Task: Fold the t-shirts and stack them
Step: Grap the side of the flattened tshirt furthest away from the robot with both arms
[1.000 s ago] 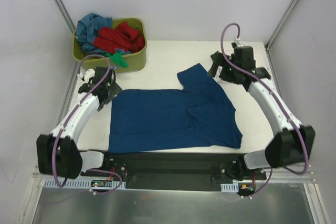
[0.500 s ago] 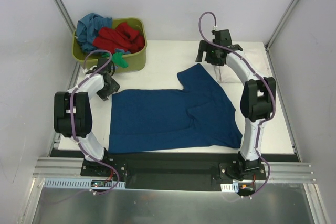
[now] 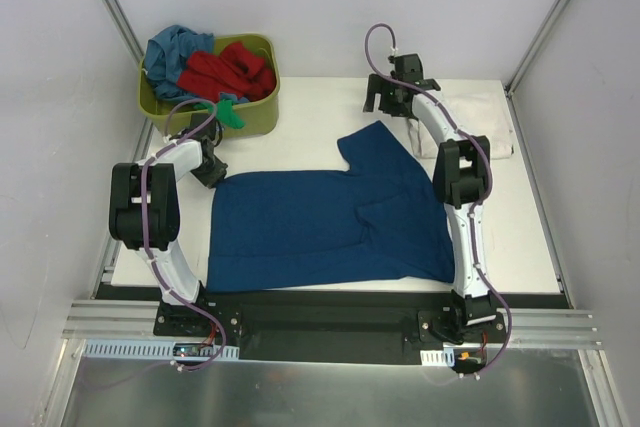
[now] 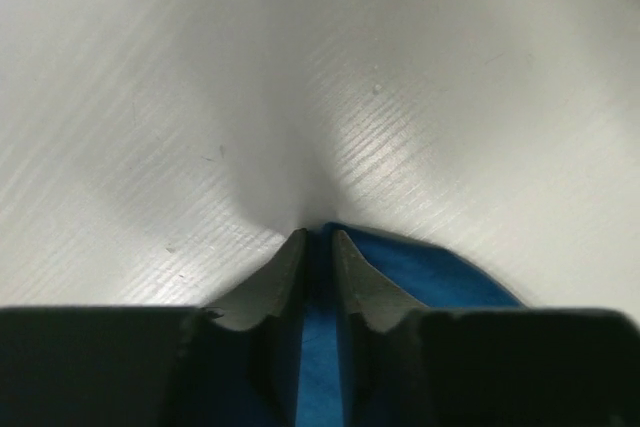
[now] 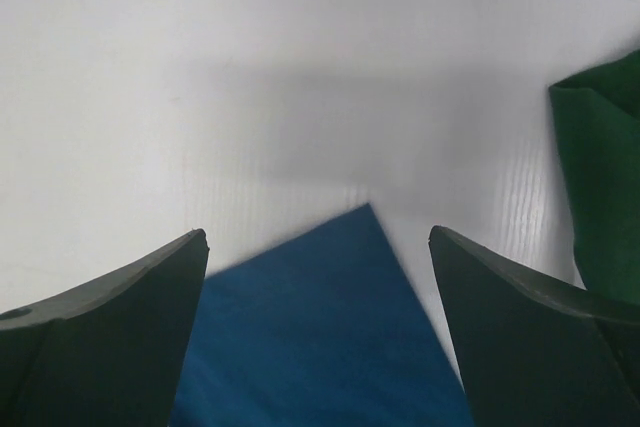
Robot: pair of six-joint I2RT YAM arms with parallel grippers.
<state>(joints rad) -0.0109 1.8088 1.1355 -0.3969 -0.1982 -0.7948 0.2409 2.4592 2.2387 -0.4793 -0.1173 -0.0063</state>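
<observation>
A dark blue t-shirt lies spread flat in the middle of the table. My left gripper sits at the shirt's far left corner. In the left wrist view its jaws are pinched nearly together with the blue cloth between them. My right gripper hovers over the tip of the far sleeve. In the right wrist view it stands wide open, with the pointed blue sleeve corner lying between the fingers, untouched. A folded white t-shirt lies at the back right.
An olive-green tub at the back left holds red, teal and green t-shirts. A dark green cloth-like shape shows at the right edge of the right wrist view. White walls enclose the table.
My left gripper has closed on the blue shirt's far left corner. My right gripper has swung left from the back right to above the sleeve tip, staying open.
</observation>
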